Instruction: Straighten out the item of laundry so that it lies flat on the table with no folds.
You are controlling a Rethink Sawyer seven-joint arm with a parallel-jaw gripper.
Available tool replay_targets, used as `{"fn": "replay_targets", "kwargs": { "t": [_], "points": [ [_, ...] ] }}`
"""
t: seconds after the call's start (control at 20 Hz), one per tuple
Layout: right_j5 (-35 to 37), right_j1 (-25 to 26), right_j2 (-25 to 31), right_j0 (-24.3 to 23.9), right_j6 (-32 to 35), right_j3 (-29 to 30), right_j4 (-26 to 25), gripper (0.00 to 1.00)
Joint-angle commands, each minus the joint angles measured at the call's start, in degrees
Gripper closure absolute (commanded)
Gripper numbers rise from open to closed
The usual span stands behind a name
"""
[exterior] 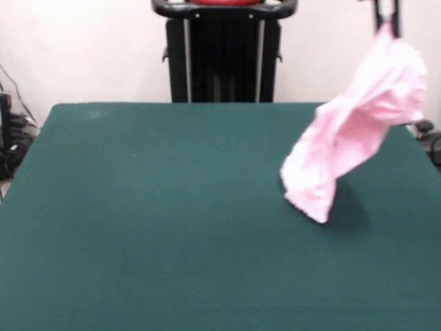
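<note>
The pale pink baby trousers (358,127) hang in the air at the right of the front view, bunched and swung out slantwise. Their top end is pinched in my gripper (387,22), whose dark tips show at the top edge. The lowest end of the cloth reaches down close over the dark green table (151,221); I cannot tell whether it touches. Cuffs and bow are hidden in the folds. The gripper is shut on the cloth.
The robot's black pedestal (224,58) stands behind the table's far edge at the middle. Dark cables and gear (10,134) lie beyond the left edge, and a dark object (431,134) beyond the right edge.
</note>
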Motion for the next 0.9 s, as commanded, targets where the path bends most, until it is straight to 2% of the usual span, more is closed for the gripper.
{"fn": "replay_targets", "kwargs": {
  "t": [0.05, 0.25, 0.3, 0.4, 0.6, 0.8, 0.9],
  "points": [
    [-10.2, -0.3, 15.1, -0.2, 1.0, 15.9, 20.9, 1.00],
    [-9.3, -2.7, 18.4, -3.0, -17.6, 24.0, 35.7, 1.00],
    [-7.8, -3.1, 18.1, -3.9, -21.1, 25.3, 37.2, 1.00],
    [-5.6, -3.7, 16.7, -5.4, -24.5, 26.9, 37.2, 1.00],
    [-1.0, -4.5, 15.4, -7.9, -32.9, 29.6, 40.8, 1.00],
    [-0.4, -3.0, 15.1, -12.3, -37.1, 30.1, 36.6, 1.00],
    [-2.4, -0.1, 15.8, -15.9, -41.1, 29.9, 34.3, 1.00]
  ]
}}
